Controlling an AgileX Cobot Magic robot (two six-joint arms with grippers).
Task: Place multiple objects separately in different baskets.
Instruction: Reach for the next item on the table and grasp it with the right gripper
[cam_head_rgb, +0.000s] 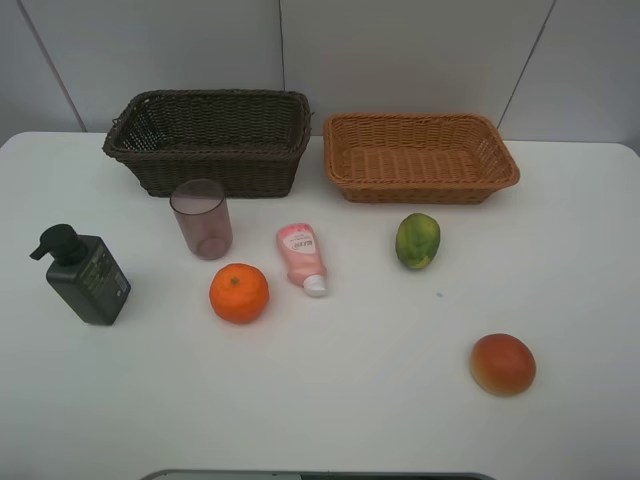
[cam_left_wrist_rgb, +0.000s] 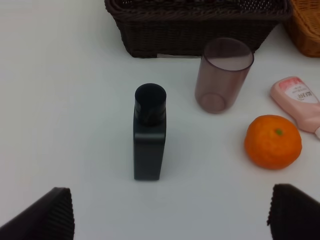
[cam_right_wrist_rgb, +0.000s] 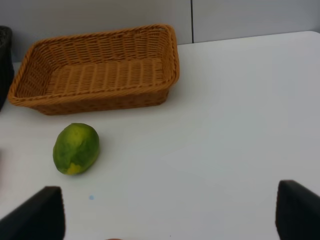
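Note:
All objects lie on the white table. The dark pump bottle stands at the left, with the mauve cup, the orange and the pink tube to its right. The green mango-like fruit sits in front of the tan basket. The red-orange fruit lies at the front right. The dark brown basket stands at the back left. Both baskets look empty. My left gripper is open above the table, near the bottle. My right gripper is open, short of the green fruit.
A pale panelled wall rises right behind the baskets. Neither arm shows in the exterior high view. The table's front edge has a dark strip along it. The cup stands close to the dark basket's front wall.

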